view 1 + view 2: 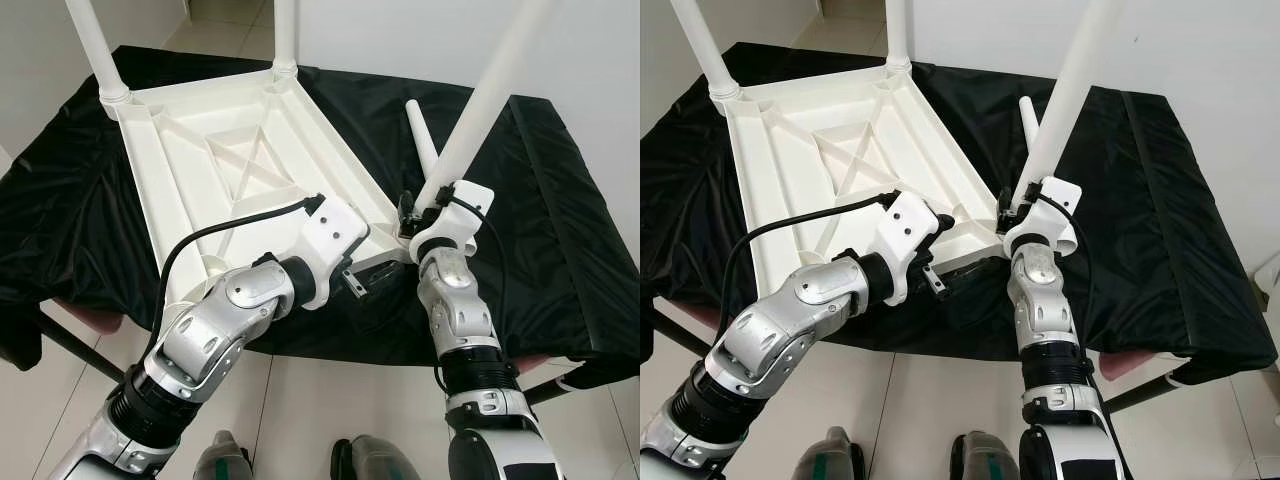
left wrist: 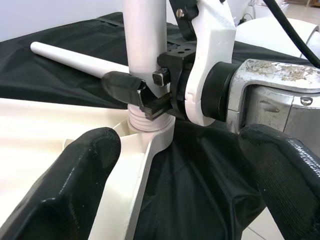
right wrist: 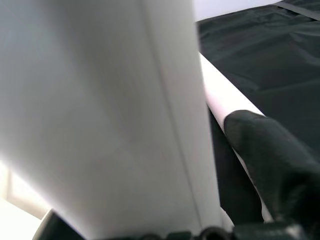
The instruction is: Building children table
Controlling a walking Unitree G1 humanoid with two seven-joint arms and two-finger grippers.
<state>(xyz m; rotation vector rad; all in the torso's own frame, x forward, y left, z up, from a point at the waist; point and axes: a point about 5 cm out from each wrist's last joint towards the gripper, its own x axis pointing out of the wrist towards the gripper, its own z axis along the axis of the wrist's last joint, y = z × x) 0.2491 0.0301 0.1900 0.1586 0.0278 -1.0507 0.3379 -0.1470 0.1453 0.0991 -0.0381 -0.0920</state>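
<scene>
The white tabletop [image 1: 240, 170] lies inverted on a black cloth [image 1: 540, 220], two legs standing at its far corners. At its near corner, about 5 o'clock, the right gripper [image 2: 145, 92] stands open around the third leg [image 1: 480, 110] just above its threaded base, seated at the corner socket [image 2: 147, 132]; this placement is plain in the left wrist view. The left gripper [image 2: 175, 185] sits beside that corner, fingers [image 2: 75, 175] spread wide, holding nothing. A loose leg [image 1: 420, 135] lies on the cloth at 1 o'clock.
</scene>
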